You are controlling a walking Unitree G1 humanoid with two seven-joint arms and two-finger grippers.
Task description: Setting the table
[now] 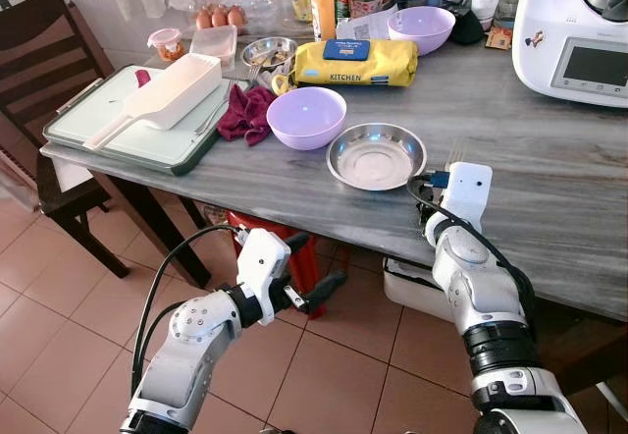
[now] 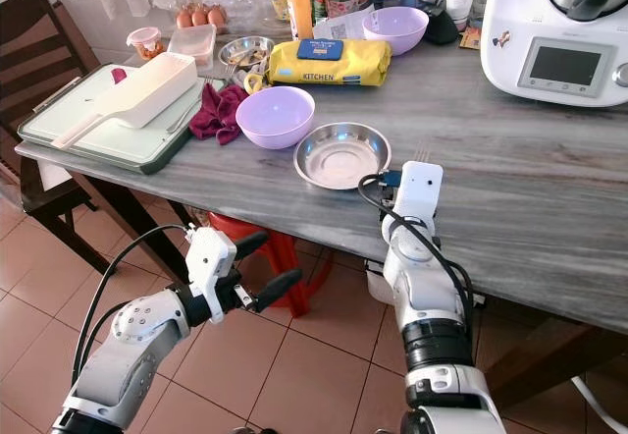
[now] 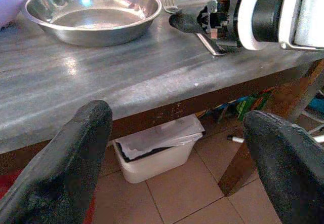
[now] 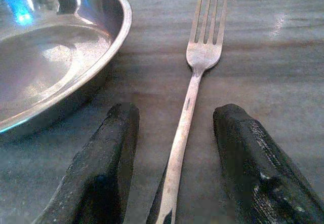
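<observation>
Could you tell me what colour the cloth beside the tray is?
Dark red cloth; clearest in the left eye view.

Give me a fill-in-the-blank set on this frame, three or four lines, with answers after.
1. The silver metal fork lies on the grey table beside the round steel ____.
2. The right gripper has its black fingers ____, one on each side of the fork's handle.
3. The left gripper is in front of the table edge, over the tiled ____.
4. The lilac plastic bowl sits next to a crumpled ____ cloth.

Answers: dish; open; floor; dark red
</observation>
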